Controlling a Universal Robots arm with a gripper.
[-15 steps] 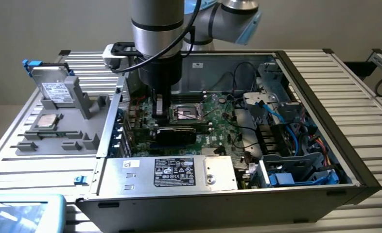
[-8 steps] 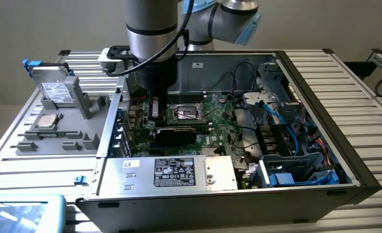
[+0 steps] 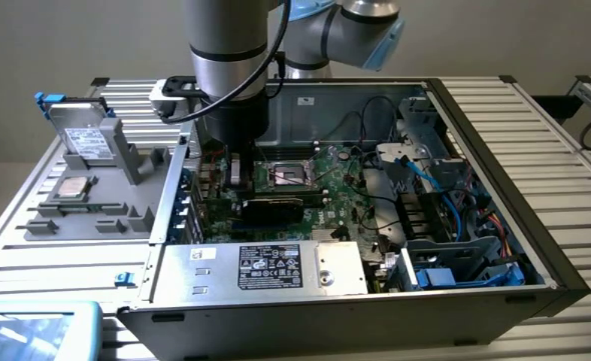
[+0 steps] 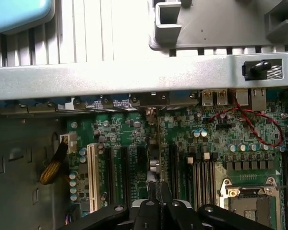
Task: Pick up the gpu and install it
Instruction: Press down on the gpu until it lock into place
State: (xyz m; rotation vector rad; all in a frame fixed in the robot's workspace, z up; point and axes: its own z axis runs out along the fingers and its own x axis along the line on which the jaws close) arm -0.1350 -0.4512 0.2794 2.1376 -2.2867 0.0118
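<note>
Claw: gripper (image 4: 156, 194) down inside the computer case (image 3: 536, 248), fingers pinched narrow on the gpu's top edge.
Gpu: the gpu (image 4: 152, 158) stands edge-on, upright over a motherboard (image 4: 206, 143) slot, near the case's rear wall (image 4: 110, 76).
Handling: judged light, stiff, fragile; hold by the board edge, off components.
Outside: hard drive (image 3: 87, 139) on the grey fixture (image 3: 85, 207), beside the case's rear wall.

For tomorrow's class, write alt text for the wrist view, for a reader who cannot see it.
The pincer holds the gpu edge-on, upright over the green motherboard among its dark slots, inside the case.
</note>
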